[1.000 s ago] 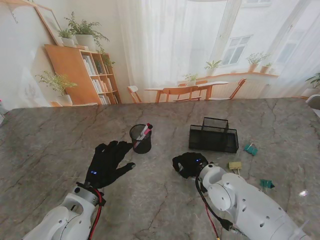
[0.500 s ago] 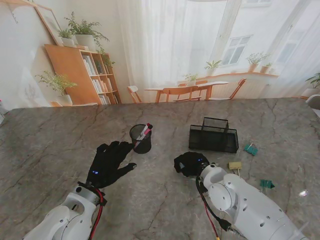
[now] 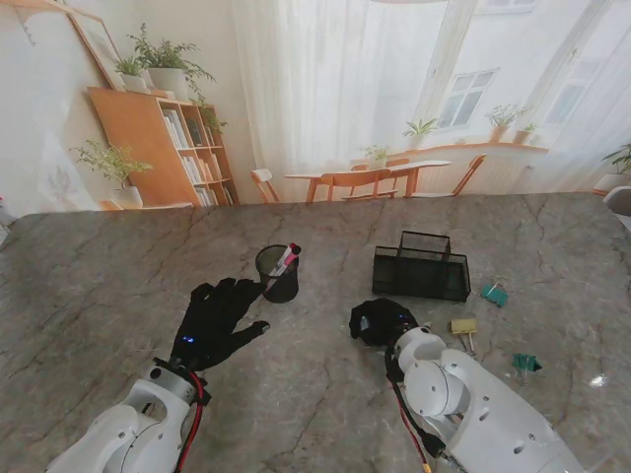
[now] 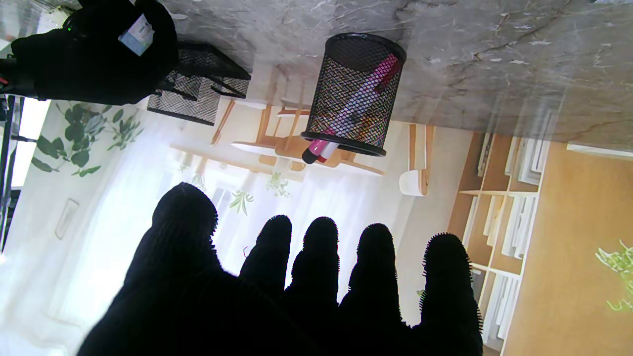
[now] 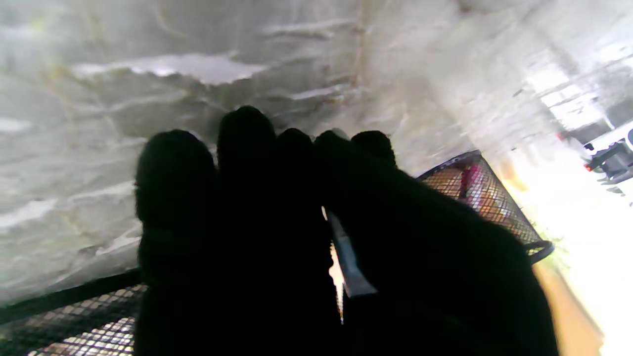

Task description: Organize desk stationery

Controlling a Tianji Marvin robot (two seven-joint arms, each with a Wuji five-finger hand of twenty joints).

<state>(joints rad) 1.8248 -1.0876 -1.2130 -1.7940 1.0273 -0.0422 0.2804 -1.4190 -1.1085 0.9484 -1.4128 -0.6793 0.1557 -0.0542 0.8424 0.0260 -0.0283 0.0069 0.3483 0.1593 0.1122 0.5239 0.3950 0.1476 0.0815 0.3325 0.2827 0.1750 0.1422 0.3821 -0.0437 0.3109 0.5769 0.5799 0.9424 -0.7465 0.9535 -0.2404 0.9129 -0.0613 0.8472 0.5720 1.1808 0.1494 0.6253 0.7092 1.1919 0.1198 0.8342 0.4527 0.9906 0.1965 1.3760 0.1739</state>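
A black mesh pen cup (image 3: 278, 273) stands mid-table with a pink marker (image 3: 287, 258) leaning in it; the left wrist view shows the cup (image 4: 353, 94) and marker (image 4: 346, 111) clearly. My left hand (image 3: 215, 320) hovers just nearer to me than the cup, fingers spread, holding nothing. My right hand (image 3: 380, 321) is curled shut close in front of the black mesh organizer (image 3: 422, 268). In the right wrist view something thin and grey shows between its fingers (image 5: 247, 188) and thumb; what it is cannot be made out.
Right of the right hand lie a yellow binder clip (image 3: 463, 326), a teal clip (image 3: 494, 294) near the organizer's corner, and a green clip (image 3: 525, 364) nearer to me. The grey marble table (image 3: 99, 286) stretches wide on the left.
My right hand has shifted slightly to the right and a little farther from me, staying curled. The left hand has barely moved.
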